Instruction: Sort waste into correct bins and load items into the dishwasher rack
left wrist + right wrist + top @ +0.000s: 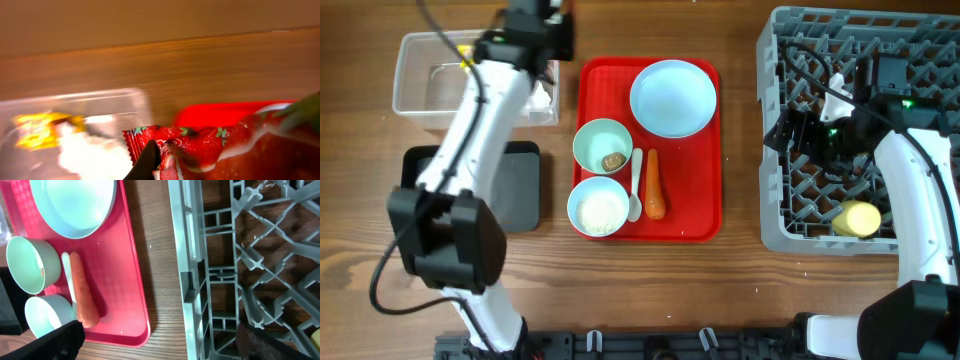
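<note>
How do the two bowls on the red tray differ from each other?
The far bowl holds one small brown lump, while the near bowl holds white grains. The far bowl's inside is mostly bare; grains cover most of the near bowl's bottom. The far bowl sits beside the plate, the near bowl by the red tray's front edge. Both are pale blue-green, round, upright, alike in size.

Overhead: straight down on the whole bench [740,290], tub [415,60] at left to rack [920,60] at right. Left wrist: very close, blurred, looking across the tub's corner toward the red tray [705,200]. Right wrist: downward, nearer, spanning tray edge and rack wall, both shared with overhead.
</note>
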`<state>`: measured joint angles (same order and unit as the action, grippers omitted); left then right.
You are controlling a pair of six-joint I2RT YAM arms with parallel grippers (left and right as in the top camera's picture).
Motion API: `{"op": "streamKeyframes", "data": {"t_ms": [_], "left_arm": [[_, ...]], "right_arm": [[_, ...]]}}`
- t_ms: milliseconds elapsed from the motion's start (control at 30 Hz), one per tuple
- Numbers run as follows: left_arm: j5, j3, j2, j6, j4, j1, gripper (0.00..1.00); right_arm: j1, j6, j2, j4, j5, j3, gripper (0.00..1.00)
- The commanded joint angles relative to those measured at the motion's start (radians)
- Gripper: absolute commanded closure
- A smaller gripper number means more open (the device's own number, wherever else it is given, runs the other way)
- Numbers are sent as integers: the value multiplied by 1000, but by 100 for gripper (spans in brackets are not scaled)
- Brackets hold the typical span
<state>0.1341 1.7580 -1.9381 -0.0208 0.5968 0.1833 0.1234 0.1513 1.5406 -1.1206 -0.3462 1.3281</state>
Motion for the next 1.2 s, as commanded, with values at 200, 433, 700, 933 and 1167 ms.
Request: {"op": "streamKeyframes", "data": {"t_ms": [200,433,700,933,1167], "left_arm": [[2,-3,-111,9,10,-100,0],[-165,-3,41,9,312,98,0],[-161,-175,24,185,433,342,21],[-159,-435,24,214,130,342,52],[-159,-478,24,212,46,343,96]], "right_arm": [[0,-21,-3,-14,13,-1,1],[0,-20,-3,2,13,-1,1],[0,-21,-3,-2,13,-1,1],[0,-21,-3,-7,13,-1,1],[0,-21,-3,-11,13,-1,0]]}}
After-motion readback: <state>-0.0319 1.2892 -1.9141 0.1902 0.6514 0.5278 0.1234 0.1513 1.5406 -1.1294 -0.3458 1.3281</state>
